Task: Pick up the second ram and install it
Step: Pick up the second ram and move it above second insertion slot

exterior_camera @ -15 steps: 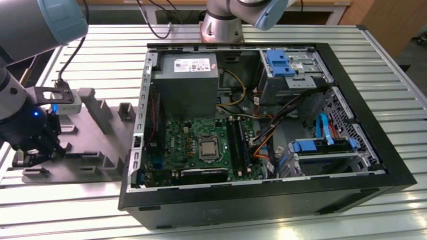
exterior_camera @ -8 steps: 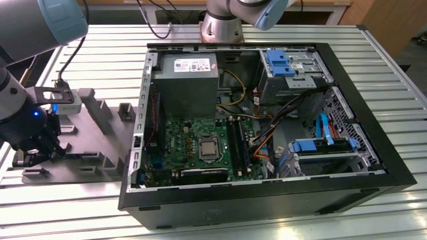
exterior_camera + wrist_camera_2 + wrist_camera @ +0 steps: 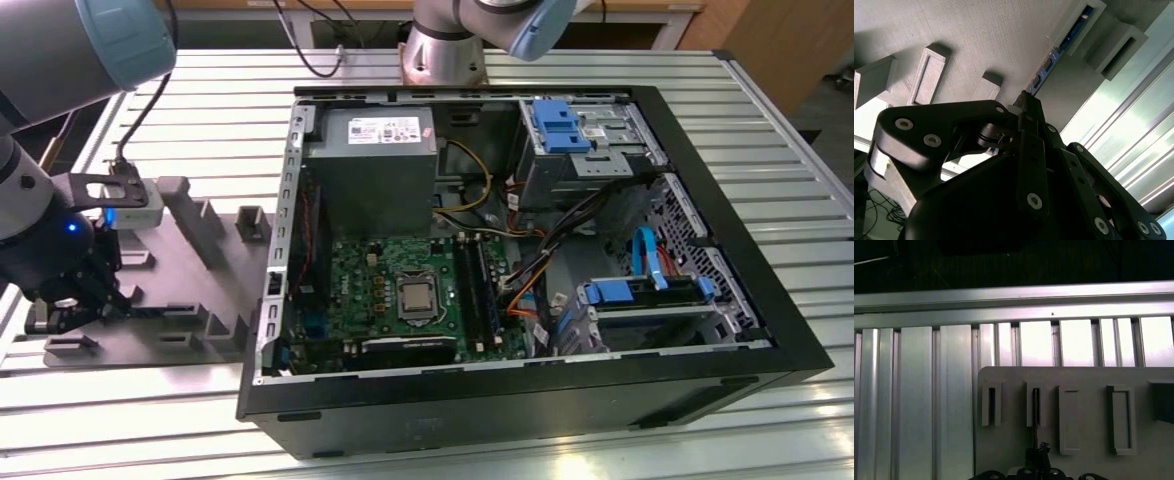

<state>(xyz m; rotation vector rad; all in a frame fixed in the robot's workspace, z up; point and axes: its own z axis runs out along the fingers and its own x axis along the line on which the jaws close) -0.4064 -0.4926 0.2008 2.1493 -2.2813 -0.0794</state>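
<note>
Picking up the second ram (image 3: 1053, 57): my hand (image 3: 1026, 98) clamps its end in the grey holder (image 3: 979, 35); lifting should need a straight pull.

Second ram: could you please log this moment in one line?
pincer at bluish-green memory stick | stick in grey fixture plate | uninstalled

Arm (image 3: 40, 75): grey tubes, pale-blue joint caps (image 3: 127, 30). Gripper (image 3: 1028, 102): black linkage bars, rounded ends, silver screws (image 3: 1034, 201). Wrist (image 3: 38, 258): black housing, small blue light (image 3: 70, 226).
</note>
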